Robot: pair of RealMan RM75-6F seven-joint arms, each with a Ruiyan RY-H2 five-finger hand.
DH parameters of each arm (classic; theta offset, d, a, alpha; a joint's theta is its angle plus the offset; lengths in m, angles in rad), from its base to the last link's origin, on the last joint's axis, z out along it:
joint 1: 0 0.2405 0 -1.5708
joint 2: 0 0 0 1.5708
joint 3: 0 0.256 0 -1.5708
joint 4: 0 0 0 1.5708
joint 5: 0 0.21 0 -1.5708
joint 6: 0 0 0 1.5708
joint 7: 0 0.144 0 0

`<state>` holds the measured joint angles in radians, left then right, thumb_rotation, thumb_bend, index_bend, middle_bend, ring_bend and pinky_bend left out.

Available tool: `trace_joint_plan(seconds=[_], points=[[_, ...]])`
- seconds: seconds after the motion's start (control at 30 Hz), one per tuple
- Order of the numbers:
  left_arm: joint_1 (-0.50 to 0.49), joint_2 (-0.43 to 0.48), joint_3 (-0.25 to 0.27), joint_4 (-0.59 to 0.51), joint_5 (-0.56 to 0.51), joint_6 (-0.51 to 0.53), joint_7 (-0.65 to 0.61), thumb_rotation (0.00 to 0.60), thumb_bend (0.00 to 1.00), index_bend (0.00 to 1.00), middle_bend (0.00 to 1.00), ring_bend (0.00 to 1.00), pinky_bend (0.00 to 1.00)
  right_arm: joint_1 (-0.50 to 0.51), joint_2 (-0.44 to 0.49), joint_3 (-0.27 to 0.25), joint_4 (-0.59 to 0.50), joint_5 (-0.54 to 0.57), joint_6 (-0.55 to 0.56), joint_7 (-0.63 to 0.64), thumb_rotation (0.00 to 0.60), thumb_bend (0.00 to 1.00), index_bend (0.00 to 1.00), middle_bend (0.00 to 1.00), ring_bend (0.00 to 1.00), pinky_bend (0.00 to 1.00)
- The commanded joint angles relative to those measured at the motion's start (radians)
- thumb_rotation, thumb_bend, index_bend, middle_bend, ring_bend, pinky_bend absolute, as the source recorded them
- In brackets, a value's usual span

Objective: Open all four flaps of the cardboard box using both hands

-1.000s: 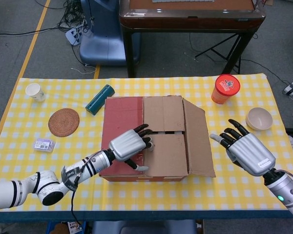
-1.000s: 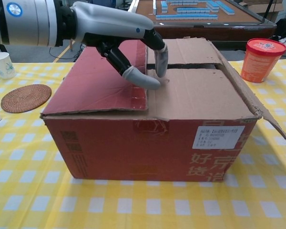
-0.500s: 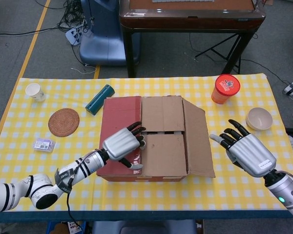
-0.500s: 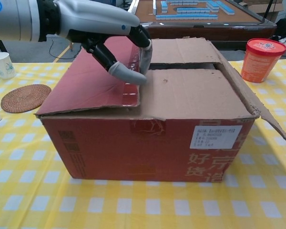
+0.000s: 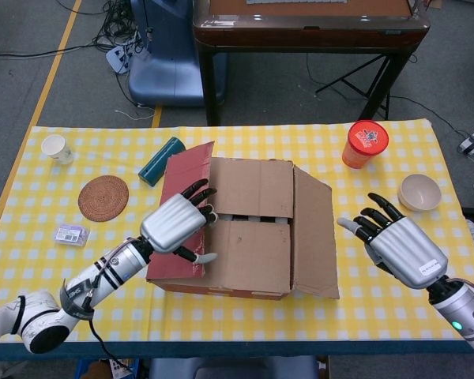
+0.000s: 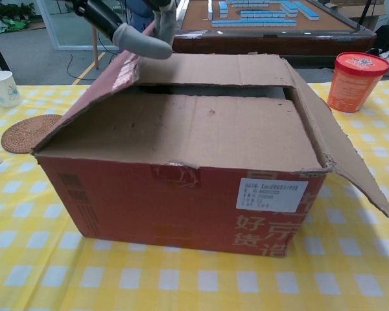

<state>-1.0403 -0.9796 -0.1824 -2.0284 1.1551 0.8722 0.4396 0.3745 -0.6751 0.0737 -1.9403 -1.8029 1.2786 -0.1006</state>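
The left hand (image 5: 178, 227) grips the free edge of the box's (image 5: 245, 260) red left flap (image 5: 182, 178), fingers curled over it and thumb above, the flap tilted up. The box sits mid-table. At its 3 o'clock, the right hand (image 5: 399, 245) hovers apart from the sagging right flap (image 5: 312, 233), fingers spread, holding nothing.

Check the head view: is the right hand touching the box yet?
No. The right hand hangs open beside the box, with bare tablecloth between them.
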Motion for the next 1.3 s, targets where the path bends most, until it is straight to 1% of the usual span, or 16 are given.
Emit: trace_joint_plan(seconds=[0.03,0.17,0.27,0.43,0.6,0.7,0.93,0.97,1.1,1.2,1.3], points=[[0.015,0.036,-0.02,-0.018,-0.014,0.027,0.0,0.211,0.23,0.54,0.42,0.11,0.0,-0.001,0.003,0.001,-0.001,-0.004,0.004,0.004,0.6,0.71,0.22,0.36,0.26,0.1],[0.032,0.079,-0.037,-0.031,-0.042,0.053,-0.007,0.208,0.23,0.54,0.42,0.11,0.0,-0.002,0.005,0.003,-0.001,-0.008,0.01,0.011,0.6,0.71,0.22,0.36,0.26,0.1],[0.046,0.108,-0.039,-0.028,-0.066,0.067,0.006,0.211,0.23,0.55,0.42,0.11,0.0,-0.001,0.006,0.005,0.001,-0.011,0.012,0.015,0.6,0.71,0.22,0.36,0.26,0.1],[0.072,0.144,-0.024,-0.013,-0.119,0.087,0.045,0.207,0.23,0.55,0.42,0.11,0.0,0.001,0.005,0.007,0.002,-0.018,0.015,0.022,0.6,0.71,0.22,0.36,0.26,0.1],[0.097,0.169,-0.003,0.009,-0.132,0.106,0.092,0.208,0.23,0.55,0.42,0.11,0.0,0.006,0.004,0.011,0.002,-0.019,0.012,0.023,0.6,0.71,0.22,0.36,0.26,0.1],[0.104,0.186,0.005,0.009,-0.176,0.099,0.111,0.21,0.23,0.55,0.42,0.11,0.0,0.009,0.003,0.013,0.001,-0.019,0.009,0.023,0.6,0.71,0.22,0.36,0.26,0.1],[0.096,0.223,0.017,0.009,-0.326,0.064,0.152,0.211,0.23,0.55,0.42,0.11,0.0,0.015,0.001,0.016,-0.001,-0.019,0.0,0.021,0.6,0.71,0.22,0.36,0.26,0.1],[0.095,0.226,0.016,0.006,-0.334,0.063,0.15,0.208,0.23,0.55,0.42,0.11,0.0,0.017,0.001,0.016,-0.002,-0.018,-0.004,0.021,0.6,0.71,0.22,0.36,0.26,0.1],[0.117,0.235,0.004,-0.015,-0.325,0.069,0.091,0.207,0.23,0.53,0.42,0.11,0.0,0.028,-0.006,0.016,-0.003,-0.017,-0.027,0.019,0.6,0.71,0.22,0.36,0.26,0.1],[0.152,0.232,-0.007,-0.026,-0.275,0.089,0.019,0.21,0.23,0.51,0.42,0.11,0.0,0.045,-0.016,0.018,-0.008,-0.01,-0.058,0.013,0.6,0.7,0.22,0.35,0.26,0.1],[0.194,0.216,-0.009,-0.025,-0.217,0.133,-0.037,0.208,0.23,0.46,0.39,0.11,0.0,0.065,-0.026,0.024,-0.017,0.009,-0.097,-0.001,0.6,0.64,0.22,0.33,0.26,0.1]])
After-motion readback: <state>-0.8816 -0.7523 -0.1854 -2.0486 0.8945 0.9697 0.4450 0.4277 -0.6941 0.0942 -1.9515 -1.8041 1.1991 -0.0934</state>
